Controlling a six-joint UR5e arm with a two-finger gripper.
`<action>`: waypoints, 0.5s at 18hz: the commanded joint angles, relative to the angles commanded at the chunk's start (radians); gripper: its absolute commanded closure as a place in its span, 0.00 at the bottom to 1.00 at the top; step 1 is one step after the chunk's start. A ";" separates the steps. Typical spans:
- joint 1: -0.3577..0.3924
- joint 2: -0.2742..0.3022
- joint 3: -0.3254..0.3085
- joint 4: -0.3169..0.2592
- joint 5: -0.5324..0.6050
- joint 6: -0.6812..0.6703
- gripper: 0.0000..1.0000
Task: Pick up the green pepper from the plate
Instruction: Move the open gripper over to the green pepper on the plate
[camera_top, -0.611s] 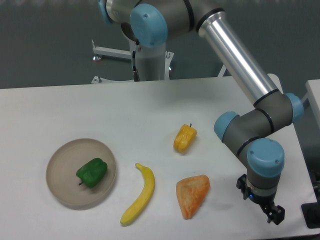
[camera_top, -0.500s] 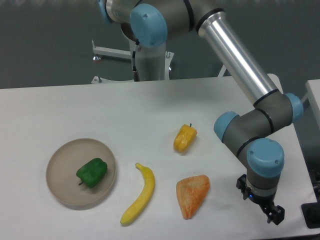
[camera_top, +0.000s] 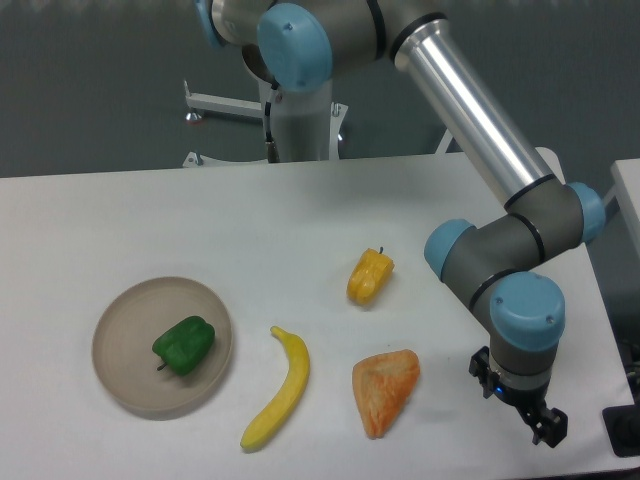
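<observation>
Barely anything has changed: our arm has hardly moved, its fingers (camera_top: 547, 430) empty, opening unclear, well apart from the green pepper (camera_top: 183, 344) on the plate (camera_top: 120, 316).

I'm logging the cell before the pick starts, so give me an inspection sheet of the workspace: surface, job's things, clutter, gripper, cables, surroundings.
Surface: white table, nothing spilled that I can see.
Job's things: green pepper lies on the tan plate, front left, nothing touching it.
Clutter: banana right of the plate; orange wedge-shaped piece beside it; yellow pepper behind them. All apart from one another.
Gripper: gripper sits low at the front right, far from the plate, holding nothing; fingers too small to tell open or shut.
Cables: nothing seen.
Surroundings: dark wall behind; white metal stand behind the table.
</observation>
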 joint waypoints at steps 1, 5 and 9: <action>0.000 0.023 -0.021 -0.009 -0.018 -0.009 0.00; -0.018 0.103 -0.113 -0.069 -0.100 -0.159 0.00; -0.060 0.198 -0.209 -0.138 -0.210 -0.354 0.00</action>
